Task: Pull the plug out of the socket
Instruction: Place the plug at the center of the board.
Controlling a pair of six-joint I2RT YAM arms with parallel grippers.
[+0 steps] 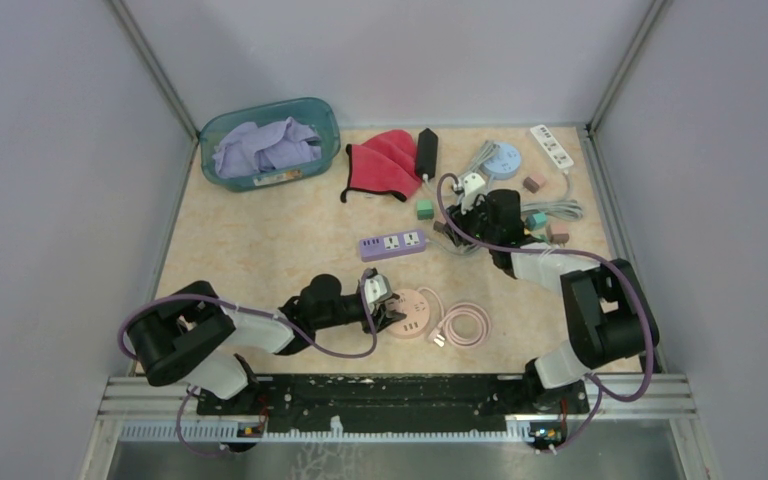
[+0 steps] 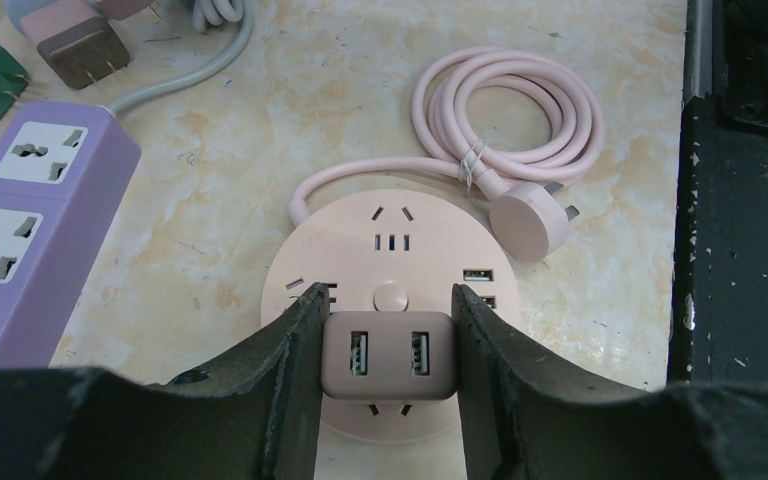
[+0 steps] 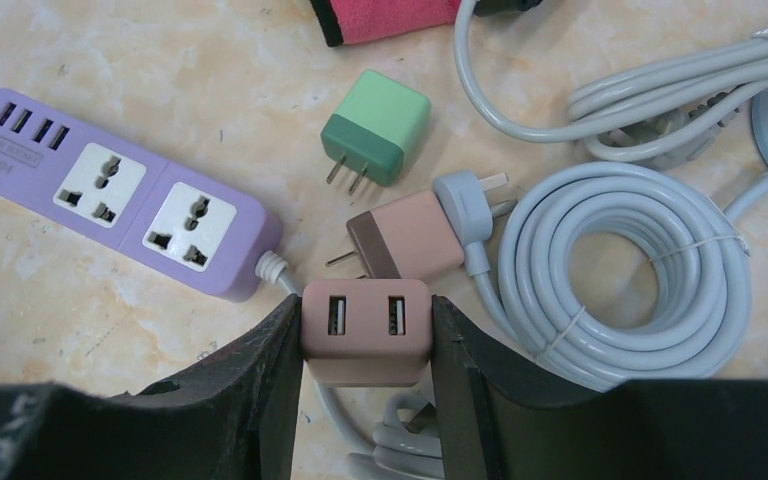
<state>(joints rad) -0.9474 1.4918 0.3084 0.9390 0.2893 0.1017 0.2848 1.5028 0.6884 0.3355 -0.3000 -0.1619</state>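
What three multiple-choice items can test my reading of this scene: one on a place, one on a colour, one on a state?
1. Where on the table does the teal basket stand?
A. near right corner
B. far left corner
C. between the two arm bases

2. What colour is the mid-table power strip with two sockets?
A. purple
B. yellow
C. orange

3. In what state are the left fingers?
A. open, above bare table
B. shut on a coiled cable
C. shut on the USB adapter over the round pink socket

Answers:
1 B: the top view shows the basket against the far left walls.
2 A: its body is purple in all three views.
3 C: the left wrist view shows both fingers pressed against the adapter's sides.
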